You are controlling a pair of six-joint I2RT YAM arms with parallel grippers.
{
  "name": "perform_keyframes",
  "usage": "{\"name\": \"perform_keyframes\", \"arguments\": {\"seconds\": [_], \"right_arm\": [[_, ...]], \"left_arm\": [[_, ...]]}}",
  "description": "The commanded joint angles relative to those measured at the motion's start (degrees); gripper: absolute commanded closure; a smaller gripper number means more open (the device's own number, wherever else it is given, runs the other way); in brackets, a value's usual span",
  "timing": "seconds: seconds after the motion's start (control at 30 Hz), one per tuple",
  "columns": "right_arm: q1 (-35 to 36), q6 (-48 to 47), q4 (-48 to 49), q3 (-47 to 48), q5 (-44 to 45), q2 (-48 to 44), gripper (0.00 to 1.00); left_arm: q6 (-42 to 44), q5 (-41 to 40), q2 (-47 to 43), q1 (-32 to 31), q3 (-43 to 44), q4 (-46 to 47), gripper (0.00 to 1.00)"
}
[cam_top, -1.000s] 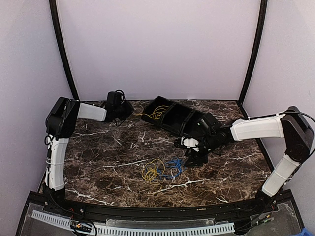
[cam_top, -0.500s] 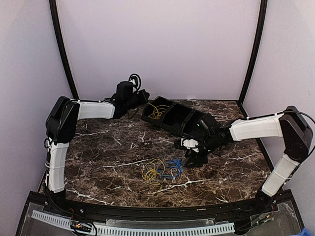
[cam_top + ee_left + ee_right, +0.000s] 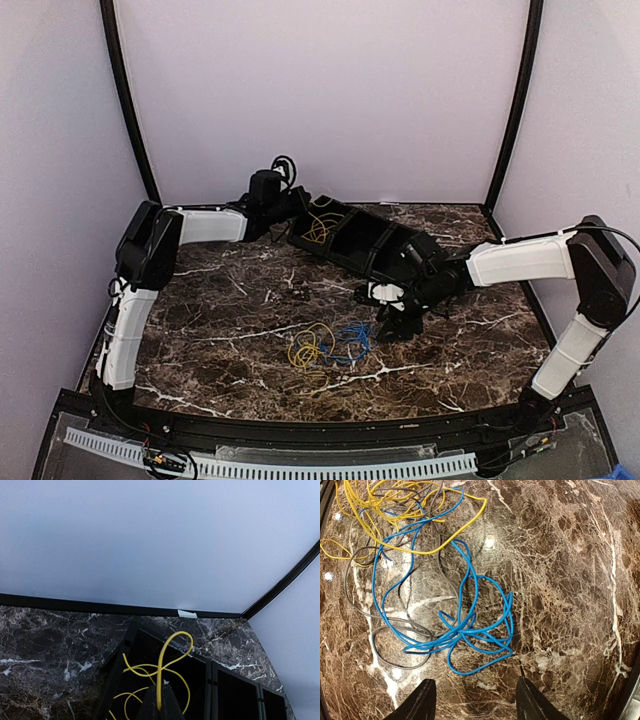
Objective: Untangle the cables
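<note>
A yellow cable loops up from my left gripper, which is shut on it above the left compartment of the black tray. In the top view that gripper hangs at the tray's left end, and the yellow cable's coils lie inside. Mid-table lies a tangle of a second yellow cable and a blue cable. My right gripper hovers just right of it, open. In the right wrist view the blue cable lies ahead of the open gripper, with yellow loops beyond.
The long black tray with its compartments sits diagonally at the back of the marble table. A thin grey wire threads through the blue and yellow tangle. Walls enclose the back and both sides.
My left arm has swung right and up from just left of the tray to the tray's left end, still holding the yellow cable. The right gripper and the tangle have stayed put.
</note>
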Motion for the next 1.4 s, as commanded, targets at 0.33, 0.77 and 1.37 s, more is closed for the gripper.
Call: {"name": "perform_keyframes", "arguments": {"seconds": [0.33,0.77,1.37], "right_arm": [[-0.26,-0.57,-0.13,1.35,-0.07,0.24,0.44],[-0.22,-0.47,-0.5,1.37,1.35,-1.18,0.43],[-0.22,0.95,-2.84,4.61,10.42,-23.38,0.39]], "left_arm": [[1.11,1.29,7.87,-0.52,9.6,-6.43,0.98],[4.49,-3.71,-4.99,-1.34,1.95,-11.72,0.56],[20.1,-2.42,-36.25,-4.39,-23.2,-15.37,0.62]]}}
